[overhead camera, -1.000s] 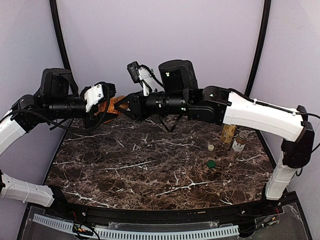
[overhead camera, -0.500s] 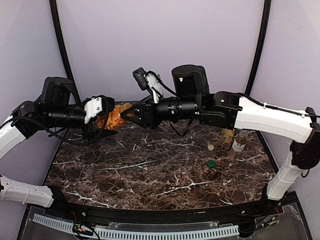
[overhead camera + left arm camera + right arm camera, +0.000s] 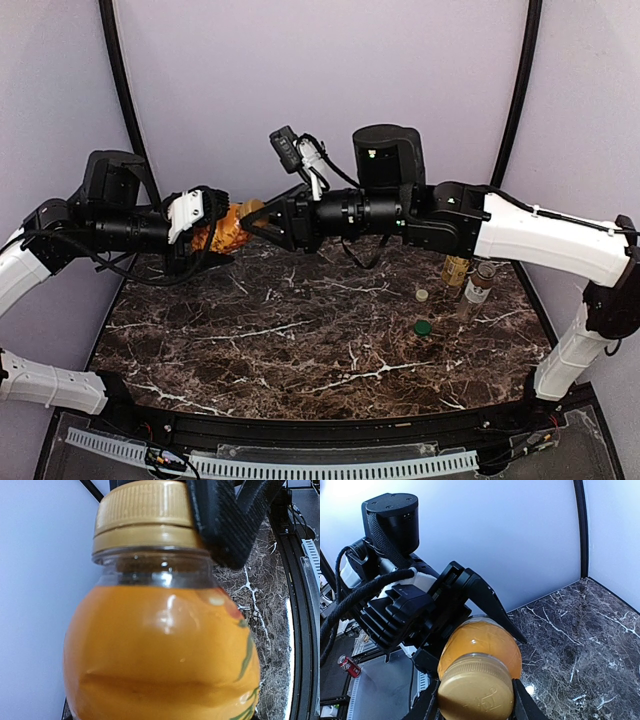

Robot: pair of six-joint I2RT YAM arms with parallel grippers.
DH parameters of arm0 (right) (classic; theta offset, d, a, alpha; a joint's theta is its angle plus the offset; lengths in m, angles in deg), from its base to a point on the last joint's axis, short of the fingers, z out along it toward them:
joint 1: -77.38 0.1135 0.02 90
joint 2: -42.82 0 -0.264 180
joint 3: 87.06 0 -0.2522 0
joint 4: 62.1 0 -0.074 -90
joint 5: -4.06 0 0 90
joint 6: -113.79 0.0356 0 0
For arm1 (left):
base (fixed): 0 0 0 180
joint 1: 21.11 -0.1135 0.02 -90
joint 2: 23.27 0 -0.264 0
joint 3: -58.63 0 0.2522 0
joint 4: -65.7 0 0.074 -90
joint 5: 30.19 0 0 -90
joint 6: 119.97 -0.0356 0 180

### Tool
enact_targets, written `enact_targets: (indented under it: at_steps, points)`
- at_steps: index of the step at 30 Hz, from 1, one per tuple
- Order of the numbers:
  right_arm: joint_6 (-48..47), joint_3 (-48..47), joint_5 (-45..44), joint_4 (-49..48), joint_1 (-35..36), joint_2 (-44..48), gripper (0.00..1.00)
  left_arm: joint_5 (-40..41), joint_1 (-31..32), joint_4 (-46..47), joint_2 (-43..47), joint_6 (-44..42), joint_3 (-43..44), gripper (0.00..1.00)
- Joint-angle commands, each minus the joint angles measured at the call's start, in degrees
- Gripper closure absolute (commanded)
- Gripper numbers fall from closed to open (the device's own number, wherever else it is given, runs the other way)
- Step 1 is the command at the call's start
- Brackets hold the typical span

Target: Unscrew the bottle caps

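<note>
While the left claw (image 3: 222, 234) clamps the orange bottle (image 3: 160, 650), the right claw (image 3: 256, 216) grips its gold cap (image 3: 145, 510) — midair.

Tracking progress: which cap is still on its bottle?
The gold cap, on the raised orange bottle; the cream cap and green cap lie loose on the table.

2 black-and-white arms (image 3: 540, 235), braided cables (image 3: 342, 607), black fingers (image 3: 225, 525)

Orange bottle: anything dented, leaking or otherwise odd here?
Yes. The orange bottle, held sideways in the air by the left gripper, has a crease dented across its lower body. Its gold cap sits level in the right gripper; no spill shows.
</note>
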Motion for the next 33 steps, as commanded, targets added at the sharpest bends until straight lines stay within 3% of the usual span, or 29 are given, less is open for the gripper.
enact_targets:
  at_steps: [1, 2, 4, 11, 17, 27, 30, 33]
  points:
    - [1.58, 0.71, -2.77, -1.11, -0.51, 1.30, 0.47, -1.90, 0.26, 0.11, 0.03, -0.49, 1.03, 0.57]
    - [2.93, 0.69, -3.31, -0.69, -0.76, 1.69, 0.38, -1.05, 0.26, 0.04, 0.08, -1.76, 0.85, 0.58]
    - [7.06, 0.88, -3.96, -0.05, -1.64, 2.77, 0.31, 1.58, 0.26, 0.64, 0.26, -4.32, 0.08, 0.60]
    - [15.53, 2.11, -3.77, 0.52, -2.93, 4.06, 0.21, 16.36, 0.79, 9.49, 1.04, -11.54, -3.93, 0.65]
    - [16.41, 0.29, -3.85, 1.67, -3.06, 1.29, 0.18, 19.95, 1.89, 12.47, 1.04, -15.28, -5.18, 0.67]
    - [15.39, -2.65, -3.06, 1.32, -3.82, -1.93, 0.30, 19.70, 2.74, 12.50, 1.42, -16.79, -6.11, 0.68]
    - [15.54, -2.59, -2.70, 0.87, -4.08, -2.27, 0.40, 19.78, 3.04, 12.50, 1.33, -17.05, -6.23, 0.68]
    - [15.87, -2.14, -1.90, 0.57, -4.44, -2.28, 0.56, 19.82, 3.14, 12.49, 1.35, -17.02, -6.18, 0.68]
